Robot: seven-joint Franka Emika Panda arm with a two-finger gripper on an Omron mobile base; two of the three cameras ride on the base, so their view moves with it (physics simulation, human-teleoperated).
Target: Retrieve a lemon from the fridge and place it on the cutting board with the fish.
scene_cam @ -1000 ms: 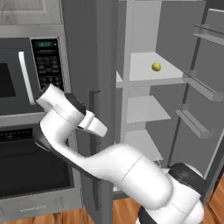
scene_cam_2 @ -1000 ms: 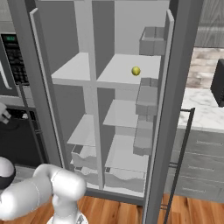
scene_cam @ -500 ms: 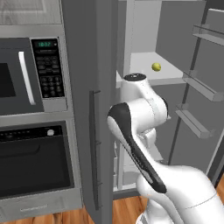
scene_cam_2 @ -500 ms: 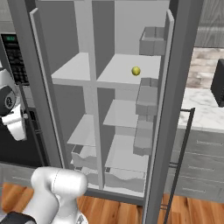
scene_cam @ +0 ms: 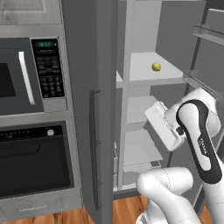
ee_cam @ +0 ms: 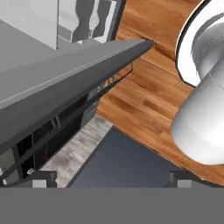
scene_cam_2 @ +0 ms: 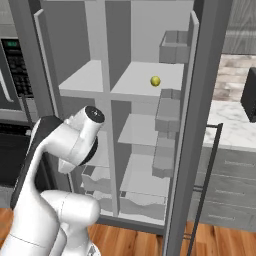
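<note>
lemons: 1, lemon (scene_cam: 156,67) on the upper shelf
fridges: 1, fridge (scene_cam: 94,109) with both doors open
fridge door handles: 2, left handle (scene_cam: 94,144), right handle (scene_cam_2: 205,182)
microwaves: 1, microwave (scene_cam: 26,74) at 9 o'clock
ovens: 1, oven (scene_cam: 35,166) under it
robot arms: 1, arm (scene_cam: 199,135)

carrier: pale grey upper shelf (scene_cam: 144,75) (scene_cam_2: 135,82) inside the tall dark-grey open fridge (scene_cam: 94,109) (scene_cam_2: 200,100) | on it: one small yellow-green round lemon (scene_cam: 156,67) (scene_cam_2: 155,81), resting right of the centre divider, about midway to the shelf's right edge
</note>
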